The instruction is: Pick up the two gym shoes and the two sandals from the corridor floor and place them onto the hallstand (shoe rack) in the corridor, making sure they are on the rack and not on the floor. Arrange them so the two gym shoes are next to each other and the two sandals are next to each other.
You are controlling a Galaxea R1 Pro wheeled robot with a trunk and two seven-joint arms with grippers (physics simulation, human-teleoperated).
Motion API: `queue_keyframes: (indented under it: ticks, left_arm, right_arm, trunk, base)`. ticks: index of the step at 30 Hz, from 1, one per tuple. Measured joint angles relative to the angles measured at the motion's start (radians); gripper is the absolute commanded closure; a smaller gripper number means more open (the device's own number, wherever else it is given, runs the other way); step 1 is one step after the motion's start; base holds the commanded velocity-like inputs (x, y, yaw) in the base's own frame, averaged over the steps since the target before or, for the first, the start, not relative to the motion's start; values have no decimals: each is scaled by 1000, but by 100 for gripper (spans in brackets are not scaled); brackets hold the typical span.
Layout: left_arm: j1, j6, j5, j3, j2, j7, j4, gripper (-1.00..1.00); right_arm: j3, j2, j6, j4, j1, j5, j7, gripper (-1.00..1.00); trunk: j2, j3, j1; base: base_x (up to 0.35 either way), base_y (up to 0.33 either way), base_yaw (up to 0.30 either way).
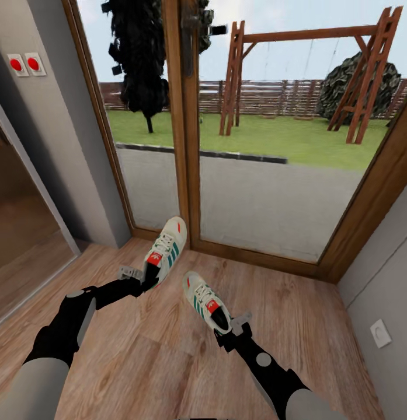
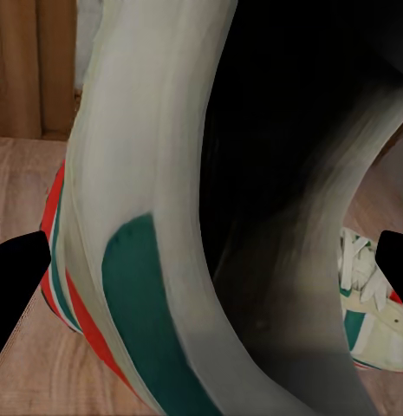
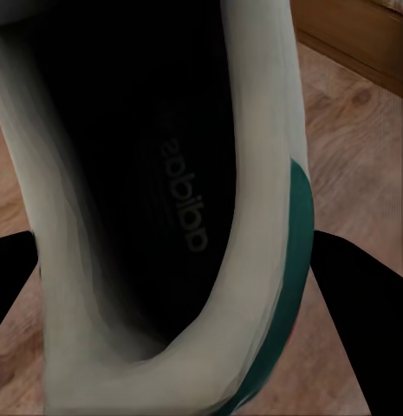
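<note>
While both arms reach forward over the corridor floor (image 1: 139,361), each gripper meets one of the two gym shoes at its heel end. On the left, the left gripper (image 1: 139,279) sits at the back of the left gym shoe (image 1: 166,248), whose toe points away toward the wooden door frame (image 1: 188,146) and whose heel seems raised off the planks. In the left wrist view, that shoe's white heel collar (image 2: 149,199) with its green patch and dark opening stands between the two black fingertips (image 2: 15,277), one at each edge of the picture; the jaws stand wide, one to either side of the heel, and whether they press on it I cannot tell. The other sneaker (image 2: 370,295) shows past the collar, held up off the floor by the right gripper.

Further right, the right gym shoe (image 1: 206,300) is well apart from the first, toe toward the glass door (image 1: 273,186), and the right gripper (image 1: 233,328) is at its heel. In the right wrist view the shoe's dark insole and pale collar (image 3: 253,173) run between the black fingers (image 3: 357,303), which flank the heel on both sides; again the jaws are spread about the shoe, and they hold it up.

A white wall socket (image 1: 380,333) sits low on the right wall.
</note>
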State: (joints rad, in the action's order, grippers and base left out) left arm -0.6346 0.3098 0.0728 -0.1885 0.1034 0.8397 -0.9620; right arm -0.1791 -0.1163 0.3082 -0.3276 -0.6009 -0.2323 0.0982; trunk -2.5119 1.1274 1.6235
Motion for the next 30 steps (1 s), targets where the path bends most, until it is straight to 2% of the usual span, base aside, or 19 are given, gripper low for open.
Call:
queue_keyframes:
  ticks: [21,27,30]
  left_arm:
    - [0,0,0,0,0,0,0,100]
    - [0,0,1,0,0,0,0,100]
    - [0,0,2,0,0,0,0,100]
  right_arm:
    - [0,0,0,0,0,0,0,100]
    - [-1,0,0,1,0,-1,-1,100]
    - [-1,0,0,1,0,-1,-1,100]
  trunk:
    - [5,-116,-9]
    - [5,-118,-9]
    - [5,-118,-9]
  base:
    - [0,0,0]
    - [0,0,26]
    - [0,0,244]
